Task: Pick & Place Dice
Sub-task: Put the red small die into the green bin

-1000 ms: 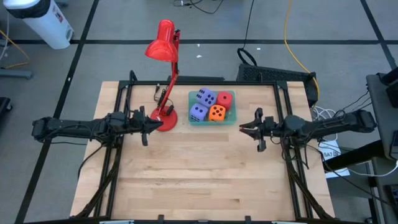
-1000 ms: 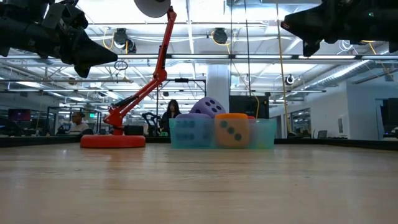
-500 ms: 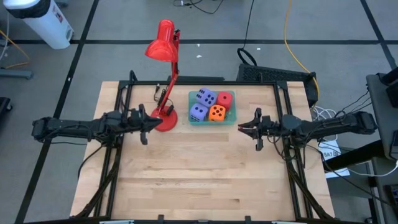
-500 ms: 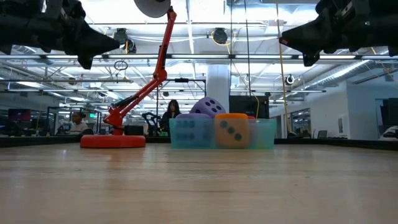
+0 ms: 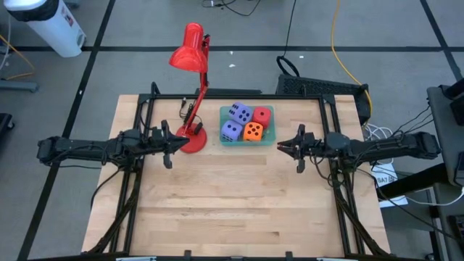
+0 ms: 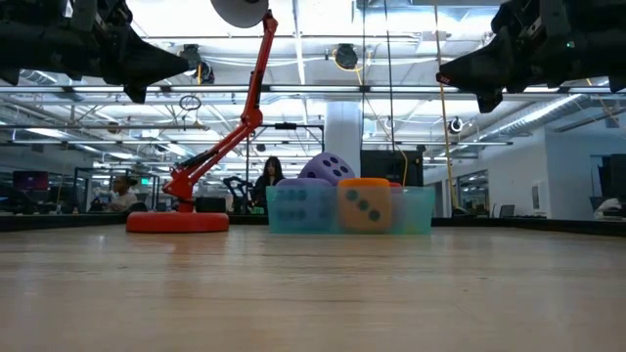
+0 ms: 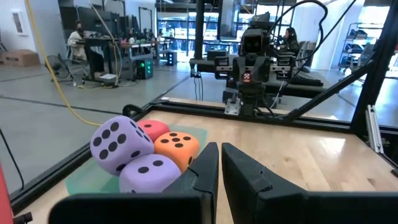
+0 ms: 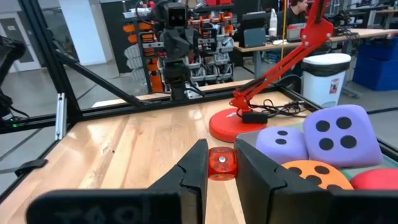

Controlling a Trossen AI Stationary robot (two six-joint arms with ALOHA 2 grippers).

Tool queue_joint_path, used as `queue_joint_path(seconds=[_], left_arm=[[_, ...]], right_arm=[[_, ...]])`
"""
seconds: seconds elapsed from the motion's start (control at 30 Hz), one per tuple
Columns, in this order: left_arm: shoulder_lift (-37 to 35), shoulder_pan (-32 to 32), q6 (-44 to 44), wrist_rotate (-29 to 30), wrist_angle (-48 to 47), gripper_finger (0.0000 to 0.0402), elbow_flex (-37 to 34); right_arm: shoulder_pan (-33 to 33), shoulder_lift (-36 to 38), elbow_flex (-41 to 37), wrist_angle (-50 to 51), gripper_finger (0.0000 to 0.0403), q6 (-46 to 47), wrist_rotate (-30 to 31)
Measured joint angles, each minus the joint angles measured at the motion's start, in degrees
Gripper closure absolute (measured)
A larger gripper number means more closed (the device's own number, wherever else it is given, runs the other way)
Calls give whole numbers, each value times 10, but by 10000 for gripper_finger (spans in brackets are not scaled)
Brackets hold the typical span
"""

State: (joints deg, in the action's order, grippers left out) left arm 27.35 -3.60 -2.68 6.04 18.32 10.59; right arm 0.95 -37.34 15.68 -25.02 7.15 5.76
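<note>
Four big soft dice sit in a shallow teal tray at the table's far middle: two purple, one orange, one red. The upper purple die rests on the others. My left gripper hovers shut, high over the table, left of the tray beside the lamp base. My right gripper hovers high just right of the tray. It is shut on a small clear-red cube with a pip. My right gripper pinches the small red cube between its two fingertips, one finger on each opposite face. The fingers come about level from the table's right. The cube is lifted clear of the table.
A red desk lamp stands with its round base left of the tray, its arm and head leaning toward the far edge. Black frame rails run along the table's sides. Bare wood fills the near half.
My right gripper has come down a little and crept toward the tray, still shut on the small cube. My left gripper has risen slightly. The dice and the tray have stayed put.
</note>
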Motion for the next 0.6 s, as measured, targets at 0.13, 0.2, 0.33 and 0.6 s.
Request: queue_joint_path(seconds=[0.13, 0.2, 0.33, 0.6], left_arm=[[0, 0, -4, 0, -1, 371, 0], [0, 0, -4, 0, -1, 371, 0], [0, 0, -12, 0, -1, 371, 0], [0, 0, -39, 7, -2, 371, 0]], right_arm=[[3, 0, 0, 1, 351, 1, 0], [3, 0, 0, 2, 351, 9, 0], [3, 0, 0, 5, 351, 12, 0], [1, 6, 0, 2, 351, -4, 0]])
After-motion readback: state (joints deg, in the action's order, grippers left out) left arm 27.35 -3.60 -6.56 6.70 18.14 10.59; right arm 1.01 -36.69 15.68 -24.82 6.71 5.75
